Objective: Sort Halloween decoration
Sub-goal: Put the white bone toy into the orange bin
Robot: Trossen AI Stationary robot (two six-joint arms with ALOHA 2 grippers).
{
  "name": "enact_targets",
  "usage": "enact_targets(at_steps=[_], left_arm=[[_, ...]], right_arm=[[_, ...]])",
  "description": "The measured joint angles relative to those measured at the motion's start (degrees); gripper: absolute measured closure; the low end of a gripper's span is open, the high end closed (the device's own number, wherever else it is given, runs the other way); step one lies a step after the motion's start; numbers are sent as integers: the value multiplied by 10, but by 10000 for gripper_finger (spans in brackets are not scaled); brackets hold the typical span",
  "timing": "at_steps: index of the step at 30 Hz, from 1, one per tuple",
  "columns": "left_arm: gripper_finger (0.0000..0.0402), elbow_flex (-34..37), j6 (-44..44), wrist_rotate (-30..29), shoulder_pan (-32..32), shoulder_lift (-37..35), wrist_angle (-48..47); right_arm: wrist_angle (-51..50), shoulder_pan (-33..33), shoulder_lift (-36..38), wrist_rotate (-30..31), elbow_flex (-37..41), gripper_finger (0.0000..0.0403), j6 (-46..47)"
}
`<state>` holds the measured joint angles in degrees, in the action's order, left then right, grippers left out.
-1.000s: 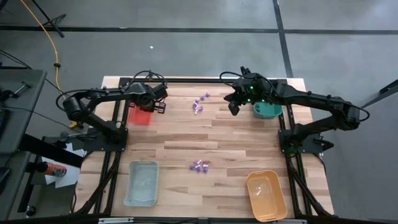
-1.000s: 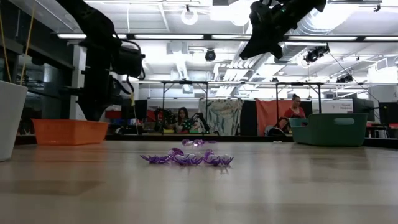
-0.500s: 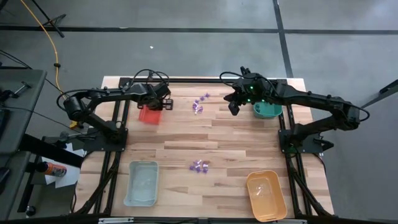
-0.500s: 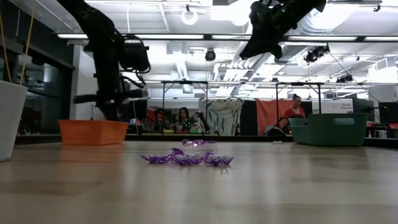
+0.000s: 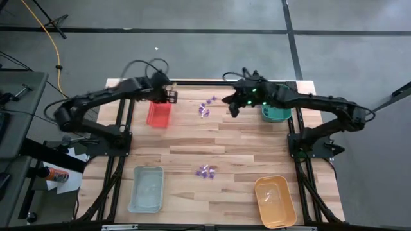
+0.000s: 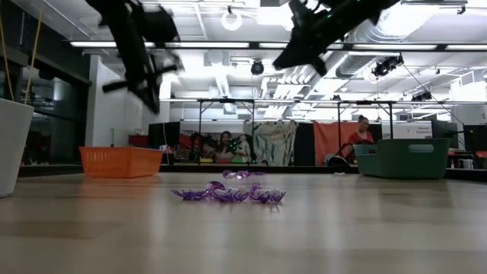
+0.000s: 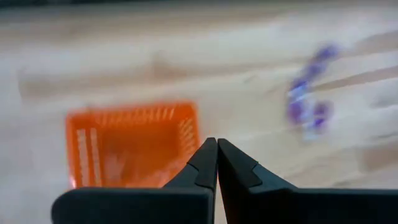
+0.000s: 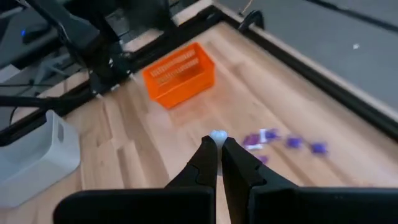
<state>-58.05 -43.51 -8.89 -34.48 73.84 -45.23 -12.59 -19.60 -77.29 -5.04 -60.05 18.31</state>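
Purple Halloween pieces lie in two small clusters on the table, one at the far middle [image 5: 205, 108] and one nearer the front [image 5: 205, 171], the latter also in the low view [image 6: 228, 193]. My right gripper [image 8: 217, 144] hangs high over the table just right of the far cluster [image 8: 286, 142] and is shut on a tiny whitish piece [image 8: 217, 135]. My left gripper [image 7: 216, 144] is shut and empty, raised over the far end of the red tray [image 5: 158, 114], which rests flat on the table. My right gripper pinches the tiny whitish piece [image 8: 217, 135] between its two fingers. The piece sticks out just past their tips. The fingers slant downward toward the table's left side. The piece is lifted clear of the table.
A green tray [image 5: 276, 114] stands at the far right behind my right gripper. A pale blue tray [image 5: 146, 188] is at the near left and an orange tray [image 5: 275, 200] at the near right. Bare wood lies between the two clusters.
The red tray has slid along the table toward the right edge with my left gripper at its side. My left gripper has then risen and gone toward the far edge, off the tray. My right gripper has gone a little toward the table's left, toward the far cluster.
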Motion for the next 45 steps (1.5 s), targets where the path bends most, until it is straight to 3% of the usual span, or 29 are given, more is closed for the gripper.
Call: enact_targets(at_steps=[4,9,15,22,32,41,45], left_arm=[[402,-14,84,-1,23,-114,27],[402,-14,130,7,65,-252,73],[402,-14,133,7,97,-347,116],[402,-14,136,7,107,-368,124],[402,-13,119,9,107,-360,121],[402,-13,107,9,106,-359,121],[402,-13,107,9,106,-359,121]], right_arm=[[84,34,-77,-15,0,403,23],[262,76,-191,-27,-2,403,77],[309,99,-335,-24,-109,403,111],[308,101,-486,-23,-297,402,102],[239,95,-642,-19,-547,402,99],[207,95,-686,18,-599,401,99],[196,93,-687,23,-599,371,94]])
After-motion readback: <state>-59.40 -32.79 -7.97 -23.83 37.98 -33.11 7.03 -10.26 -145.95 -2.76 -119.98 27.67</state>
